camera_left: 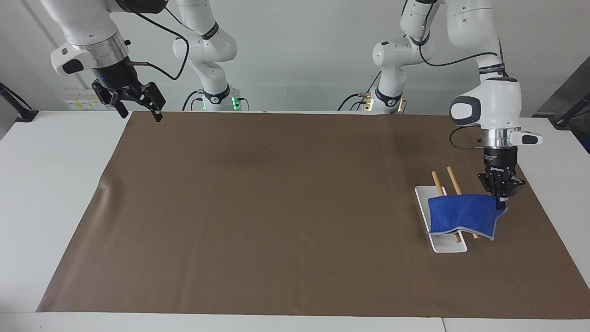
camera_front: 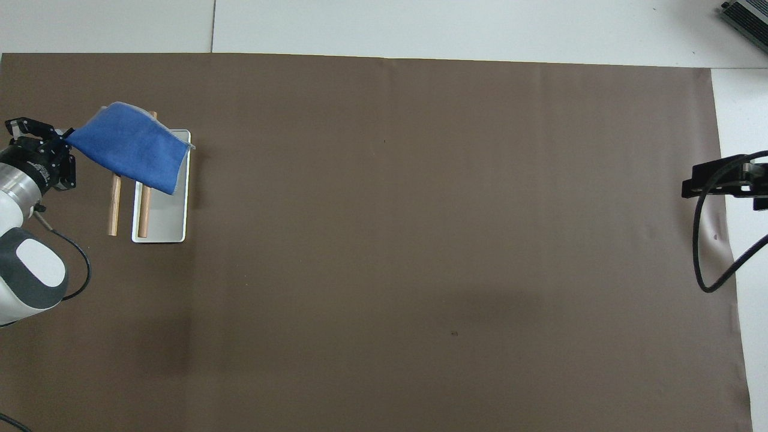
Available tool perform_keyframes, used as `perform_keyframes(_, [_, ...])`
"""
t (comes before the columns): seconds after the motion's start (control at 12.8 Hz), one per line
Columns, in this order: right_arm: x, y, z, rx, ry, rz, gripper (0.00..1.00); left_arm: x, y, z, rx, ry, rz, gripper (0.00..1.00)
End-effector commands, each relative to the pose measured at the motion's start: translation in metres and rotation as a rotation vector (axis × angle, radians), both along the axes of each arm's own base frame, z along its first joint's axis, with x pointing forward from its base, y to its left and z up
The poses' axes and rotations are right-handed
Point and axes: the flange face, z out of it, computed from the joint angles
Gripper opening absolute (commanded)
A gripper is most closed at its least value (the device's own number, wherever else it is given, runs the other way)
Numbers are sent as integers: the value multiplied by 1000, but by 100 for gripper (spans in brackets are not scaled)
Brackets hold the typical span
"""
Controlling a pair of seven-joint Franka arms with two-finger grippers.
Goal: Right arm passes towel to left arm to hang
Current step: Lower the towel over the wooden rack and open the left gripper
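The blue towel (camera_left: 463, 214) (camera_front: 129, 147) lies draped across the two wooden rods (camera_left: 454, 182) (camera_front: 113, 204) of a rack on a white base (camera_left: 449, 244) (camera_front: 165, 222), toward the left arm's end of the table. My left gripper (camera_left: 501, 202) (camera_front: 65, 134) is shut on the towel's corner, just beside the rods and low over the brown mat. The towel's other end hangs over the white base. My right gripper (camera_left: 140, 114) (camera_front: 690, 180) hangs open and empty, high over the mat's side edge at the right arm's end, where that arm waits.
A brown mat (camera_left: 276, 207) (camera_front: 420, 240) covers most of the white table (camera_left: 55, 184). The two arm bases (camera_left: 216, 99) stand at the robots' edge. A grey box corner (camera_front: 747, 15) shows at the table's edge farthest from the robots.
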Motion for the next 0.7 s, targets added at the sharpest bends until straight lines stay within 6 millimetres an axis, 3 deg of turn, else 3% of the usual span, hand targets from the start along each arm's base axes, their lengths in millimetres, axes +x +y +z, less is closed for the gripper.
perform_keyframes(0.0, [-4,-3,6,-22,2,28,100,-1,-18,3,-58,-15,30,0])
perform_keyframes(0.39, [-4,2,3,-20,2,69,100,16,-69,16,-179,-37,50,0])
perform_keyframes(0.55, [-5,1,2,-25,10,70,100,17,-56,16,-178,-39,71,0])
perform_keyframes(0.62, [-6,2,2,-25,10,73,100,17,-39,17,-178,-45,100,0])
